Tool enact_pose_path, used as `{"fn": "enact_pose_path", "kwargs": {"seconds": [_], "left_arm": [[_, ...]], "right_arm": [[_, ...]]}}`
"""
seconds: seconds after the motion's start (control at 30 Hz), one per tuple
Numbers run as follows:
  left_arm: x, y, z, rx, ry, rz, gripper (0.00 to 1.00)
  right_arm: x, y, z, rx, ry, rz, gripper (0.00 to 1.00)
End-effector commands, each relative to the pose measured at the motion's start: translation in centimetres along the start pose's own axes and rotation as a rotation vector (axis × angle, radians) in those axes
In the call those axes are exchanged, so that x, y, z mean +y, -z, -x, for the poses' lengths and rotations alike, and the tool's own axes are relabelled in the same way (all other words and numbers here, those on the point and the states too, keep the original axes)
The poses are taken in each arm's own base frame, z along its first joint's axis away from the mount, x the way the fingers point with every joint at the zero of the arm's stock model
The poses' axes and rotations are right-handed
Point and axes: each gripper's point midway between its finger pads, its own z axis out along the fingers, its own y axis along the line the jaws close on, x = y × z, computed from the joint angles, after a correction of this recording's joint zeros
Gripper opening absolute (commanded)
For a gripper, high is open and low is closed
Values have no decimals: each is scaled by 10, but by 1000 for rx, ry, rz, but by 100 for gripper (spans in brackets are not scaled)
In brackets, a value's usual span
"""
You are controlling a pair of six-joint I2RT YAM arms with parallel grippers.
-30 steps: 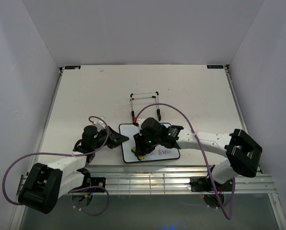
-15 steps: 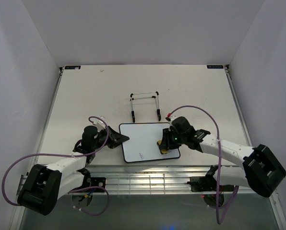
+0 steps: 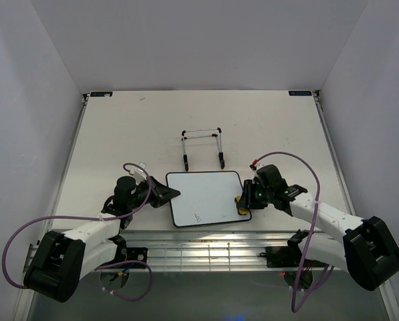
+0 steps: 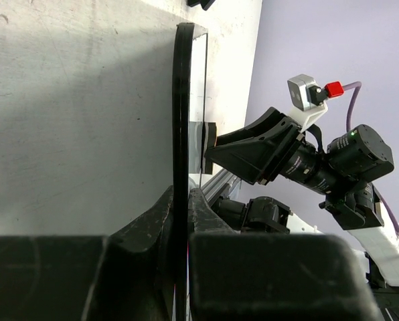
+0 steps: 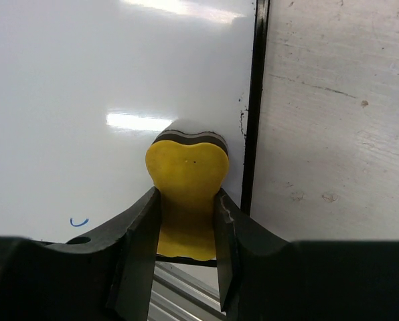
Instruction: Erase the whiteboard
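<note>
The whiteboard (image 3: 206, 194) lies tilted, its left side raised, near the table's front edge, white with a thin black rim. My left gripper (image 3: 170, 194) is shut on its left rim; in the left wrist view the board's rim (image 4: 181, 100) shows edge-on between my fingertips (image 4: 181, 200). At the board's lower right corner my right gripper (image 3: 244, 199) is shut on a yellow eraser (image 3: 242, 204). In the right wrist view the eraser (image 5: 186, 177) presses on the whiteboard (image 5: 86, 80) beside its right rim, squeezed between both fingers. A small scribble (image 3: 197, 217) shows near the bottom edge.
A thin silver wire stand (image 3: 201, 144) stands just behind the board. An aluminium rail (image 3: 240, 249) runs along the table's front edge below the board. Bare table (image 5: 340, 134) lies right of the board. White walls enclose the table on three sides.
My right gripper has swept the eraser from the board's lower left to its lower right corner. The handwriting along the bottom is gone except a small scribble. The left arm has not moved.
</note>
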Motion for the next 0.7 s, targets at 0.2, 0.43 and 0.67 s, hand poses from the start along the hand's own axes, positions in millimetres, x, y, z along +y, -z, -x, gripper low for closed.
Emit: {"fn": "enact_pose_path", "kwargs": {"seconds": [0.2, 0.43, 0.67], "left_arm": [[2, -1, 10, -63, 6, 12, 0], [4, -2, 8, -61, 20, 18, 0], [1, 0, 9, -66, 17, 7, 0]], "right_arm": [[48, -4, -40, 76, 65, 186, 24], [119, -12, -40, 73, 127, 221, 23], [181, -33, -49, 142, 249, 243, 23]]}}
